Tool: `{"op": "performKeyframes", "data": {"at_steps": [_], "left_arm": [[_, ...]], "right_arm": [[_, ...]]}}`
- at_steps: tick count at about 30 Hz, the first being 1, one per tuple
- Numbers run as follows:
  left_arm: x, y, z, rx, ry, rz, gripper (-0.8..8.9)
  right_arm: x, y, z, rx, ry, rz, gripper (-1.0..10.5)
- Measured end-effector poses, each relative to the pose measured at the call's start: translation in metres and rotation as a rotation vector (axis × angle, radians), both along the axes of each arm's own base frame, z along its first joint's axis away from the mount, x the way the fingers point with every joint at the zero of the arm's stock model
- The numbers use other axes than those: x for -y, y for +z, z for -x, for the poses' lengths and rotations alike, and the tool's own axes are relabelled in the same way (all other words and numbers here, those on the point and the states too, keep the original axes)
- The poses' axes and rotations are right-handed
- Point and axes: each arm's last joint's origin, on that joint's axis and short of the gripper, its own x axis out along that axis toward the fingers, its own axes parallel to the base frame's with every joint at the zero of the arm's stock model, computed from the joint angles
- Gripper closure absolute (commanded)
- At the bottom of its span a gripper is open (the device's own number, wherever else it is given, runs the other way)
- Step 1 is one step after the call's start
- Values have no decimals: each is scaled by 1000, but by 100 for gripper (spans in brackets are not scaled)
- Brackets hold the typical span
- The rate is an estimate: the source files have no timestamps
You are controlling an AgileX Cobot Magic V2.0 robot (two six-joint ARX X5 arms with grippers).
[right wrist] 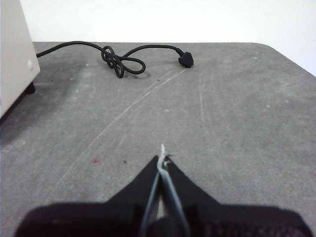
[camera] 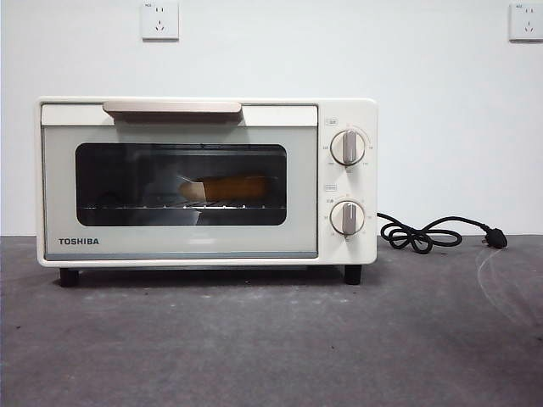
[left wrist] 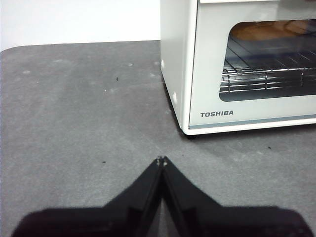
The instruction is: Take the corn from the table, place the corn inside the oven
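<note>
Grey table (camera: pixel 254 348) — bears oven (camera: pixel 51 178) and cord (camera: pixel 424 235).

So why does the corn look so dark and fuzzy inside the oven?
In the front view, the corn sits behind the oven's dark tinted window, which dims it and shows pale reflections across it. In the left wrist view, only an orange blur shows at the window's top. The right wrist view shows no corn, just the cord.

The oven (camera: pixel 204 182) is cream-white with a dark glass window and grey "TOSHIBA" lettering. Behind the glass the corn (camera: pixel 229 187) shows yellow-orange. The table (camera: pixel 271 339) is dark grey, mottled, with pale scratches. At 3 o'clock, the cord (camera: pixel 433 233) is black.
</note>
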Motion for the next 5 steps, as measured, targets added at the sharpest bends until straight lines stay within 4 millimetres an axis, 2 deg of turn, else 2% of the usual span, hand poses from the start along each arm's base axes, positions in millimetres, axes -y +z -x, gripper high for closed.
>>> {"op": "performKeyframes", "data": {"at_steps": [5], "left_arm": [[0, 0, 0, 0, 0, 0, 817]], "right_arm": [[0, 0, 0, 0, 0, 0, 946]]}}
